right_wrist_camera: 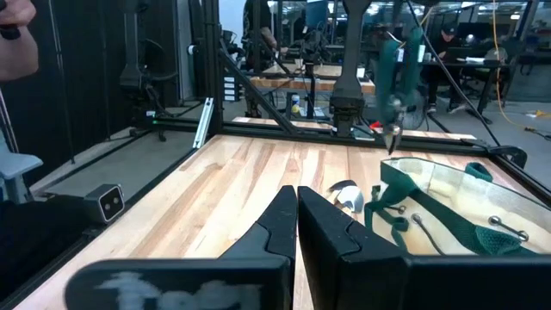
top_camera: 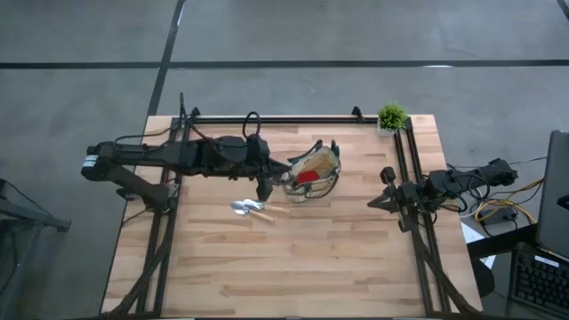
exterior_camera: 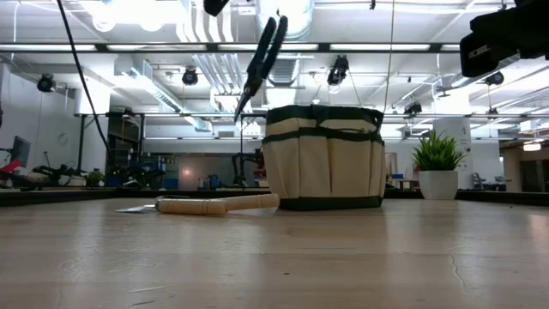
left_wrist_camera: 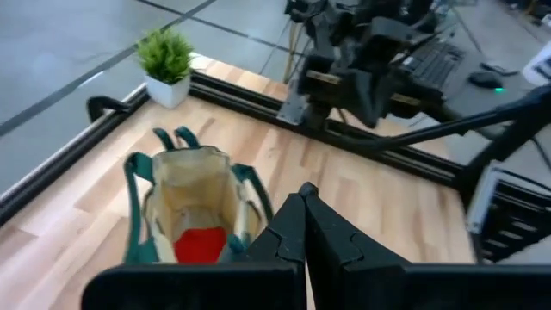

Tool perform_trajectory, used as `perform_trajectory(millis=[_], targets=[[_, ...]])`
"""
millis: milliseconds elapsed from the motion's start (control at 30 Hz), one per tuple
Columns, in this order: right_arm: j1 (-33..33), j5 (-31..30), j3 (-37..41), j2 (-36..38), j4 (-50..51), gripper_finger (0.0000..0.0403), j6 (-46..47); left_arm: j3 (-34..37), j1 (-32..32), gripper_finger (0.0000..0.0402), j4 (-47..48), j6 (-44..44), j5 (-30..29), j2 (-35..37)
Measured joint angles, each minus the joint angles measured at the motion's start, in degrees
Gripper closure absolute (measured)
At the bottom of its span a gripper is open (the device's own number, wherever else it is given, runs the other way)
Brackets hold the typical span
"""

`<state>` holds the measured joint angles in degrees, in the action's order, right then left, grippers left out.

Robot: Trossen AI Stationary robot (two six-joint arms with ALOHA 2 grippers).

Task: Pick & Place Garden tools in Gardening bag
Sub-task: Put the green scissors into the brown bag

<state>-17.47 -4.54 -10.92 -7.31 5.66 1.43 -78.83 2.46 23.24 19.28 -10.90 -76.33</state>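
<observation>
The left gripper (top_camera: 264,182) holds the pruning shears (exterior_camera: 257,64) clamped, tips down beside the gardening bag's (exterior_camera: 323,157) rim for dropping in; the right gripper (top_camera: 388,197) waits, fingers together.

A: Bag state?
B: Gardening bag (top_camera: 316,169), tan fabric with dark green trim and looped handles, upright and open on the counter, just beside the left tool (top_camera: 265,189). Red rounded item (left_wrist_camera: 200,245) lies inside.
A: Shears?
B: Pruning shears (exterior_camera: 260,60), dark handles, hang tip-down from that tool, off the counter.
A: Trowel?
B: Trowel (top_camera: 253,210), silver blade and wooden handle, flat on the counter near the tool.
</observation>
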Motion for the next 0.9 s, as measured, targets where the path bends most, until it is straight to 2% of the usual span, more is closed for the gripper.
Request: perform_trajectory(millis=[200,333,533,767,900], targets=[[-0.01,-0.02,0.00,0.00,0.01,0.0394,-0.08,0.11,1.07,0.0401,0.22,0.77,0.40,2.28],[0.00,-0.01,0.00,0.00,0.01,0.0394,-0.06,0.28,0.58,0.0401,2.36,-1.41,-3.26,2.27],[0.00,0.00,0.00,0.00,0.01,0.0394,-0.07,0.35,0.61,0.0401,4.49,-1.10,-3.16,2.27],[-0.02,0.00,0.00,0.00,0.01,0.0394,-0.04,0.44,2.88,0.0401,11.61,0.44,-2.89,2.44],[0.00,-0.01,0.00,0.00,0.01,0.0394,-0.01,0.44,3.87,0.0401,16.90,2.62,-6.08,2.44]])
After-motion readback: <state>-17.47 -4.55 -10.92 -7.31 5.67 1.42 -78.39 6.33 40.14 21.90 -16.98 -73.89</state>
